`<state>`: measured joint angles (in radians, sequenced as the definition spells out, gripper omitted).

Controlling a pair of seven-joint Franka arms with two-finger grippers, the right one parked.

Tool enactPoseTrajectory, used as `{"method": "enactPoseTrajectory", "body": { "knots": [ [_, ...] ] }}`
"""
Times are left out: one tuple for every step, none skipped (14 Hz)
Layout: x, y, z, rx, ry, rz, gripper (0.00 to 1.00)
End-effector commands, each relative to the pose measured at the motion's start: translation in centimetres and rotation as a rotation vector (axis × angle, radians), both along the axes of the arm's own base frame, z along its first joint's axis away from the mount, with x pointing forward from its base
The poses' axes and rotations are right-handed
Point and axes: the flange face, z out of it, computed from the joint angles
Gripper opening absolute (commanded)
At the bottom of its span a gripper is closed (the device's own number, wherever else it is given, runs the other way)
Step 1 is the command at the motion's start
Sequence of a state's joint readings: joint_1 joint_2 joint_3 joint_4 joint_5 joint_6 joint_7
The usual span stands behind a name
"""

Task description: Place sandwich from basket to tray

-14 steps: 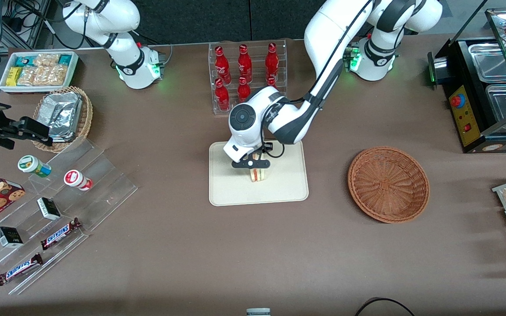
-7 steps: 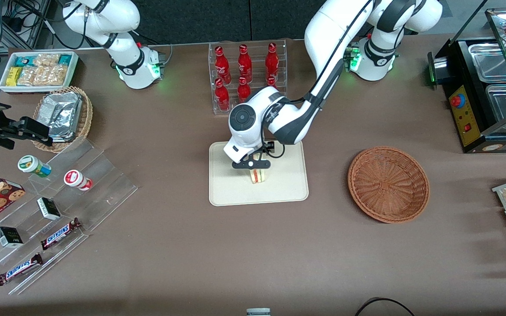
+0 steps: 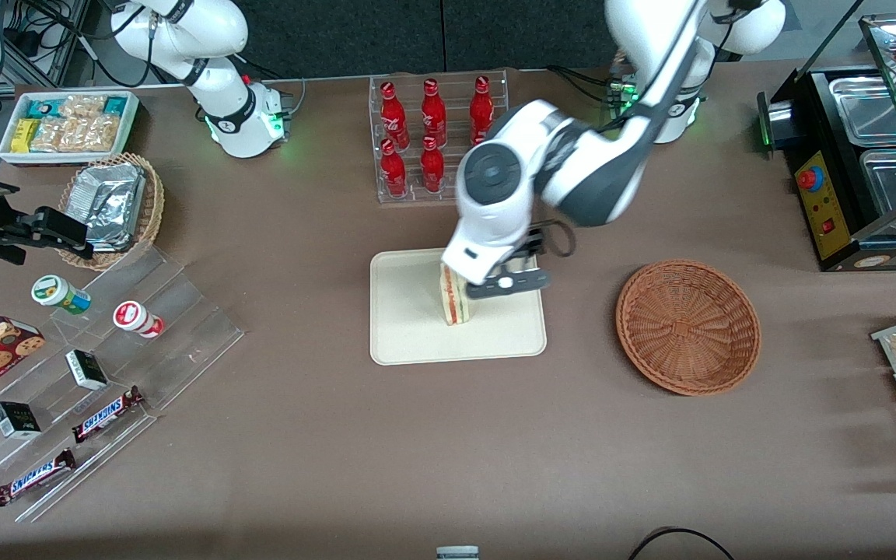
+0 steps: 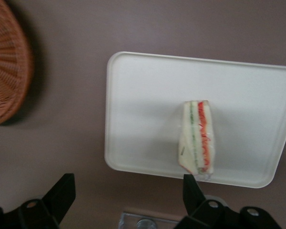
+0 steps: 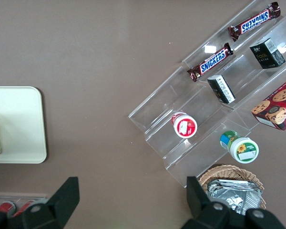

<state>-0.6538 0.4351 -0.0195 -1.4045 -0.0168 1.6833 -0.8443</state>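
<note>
Brown tabletop [image 3: 417, 435] fills the front view, and the cream tray [image 3: 409, 327] sits at centre frame. Sandwich [image 3: 453, 295] stands on edge on the tray, filling stripes facing the front camera; the wrist view confirms it [image 4: 198, 138] lies fully inside the tray rim [image 4: 133, 95]. Basket [image 3: 687, 327], at right of centre, shows bare wicker inside.

My gripper [image 3: 504, 281] hangs above the tray just right of the sandwich, jaws spread wide and holding nothing; in the wrist view both fingertips [image 4: 62, 191] frame the scene with open space between them and no contact with the bread.

Step in hand, by my judgement: release is complete and the placement is essentially finished. The lift is already made, and the next move calls for clearance away from the tray. Sideways drift toward frame left would no longer risk tipping the wedge, though it balances on a narrow edge.

Surroundings: red bottles [image 3: 432, 124] in a clear rack at upper centre, nearest to my arm and the main obstruction on retreat. Clear tiered stand [image 3: 145, 334] with snack bars at lower left, foil-packet basket [image 3: 113, 206] at upper left, and black warming cabinet [image 3: 852, 171] at upper right, all well apart from my path
</note>
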Motion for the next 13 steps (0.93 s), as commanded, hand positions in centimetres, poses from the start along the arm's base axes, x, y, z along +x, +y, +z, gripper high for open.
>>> {"method": "enactPoseTrajectory", "body": {
  "knots": [
    [1.0, 5.5, 3.8, 0.021, 0.006, 0.076, 0.99],
    [1.4, 7.5, 5.1, 0.035, 0.003, 0.067, 0.99],
    [1.8, 9.8, 6.6, 0.039, 0.014, 0.049, 0.99],
    [2.4, 12.5, 8.0, 0.034, 0.023, 0.039, 0.99],
    [2.8, 14.8, 9.3, 0.026, 0.025, 0.029, 0.99],
    [2.9, 16.5, 10.3, 0.022, 0.027, 0.019, 0.99],
    [3.2, 18.8, 11.5, 0.011, 0.028, 0.007, 0.99],
    [3.3, 21.2, 12.5, 0.002, 0.037, -0.019, 0.99],
    [3.1, 23.1, 13.5, -0.004, 0.05, -0.046, 0.99],
    [3.0, 25.6, 14.6, -0.014, 0.061, -0.073, 0.99],
    [2.7, 27.7, 15.4, -0.026, 0.071, -0.11, 0.99],
    [2.5, 30.1, 16.3, -0.041, 0.077, -0.151, 0.99],
    [2.2, 32.4, 16.9, -0.053, 0.093, -0.18, 0.99]
  ]
}}
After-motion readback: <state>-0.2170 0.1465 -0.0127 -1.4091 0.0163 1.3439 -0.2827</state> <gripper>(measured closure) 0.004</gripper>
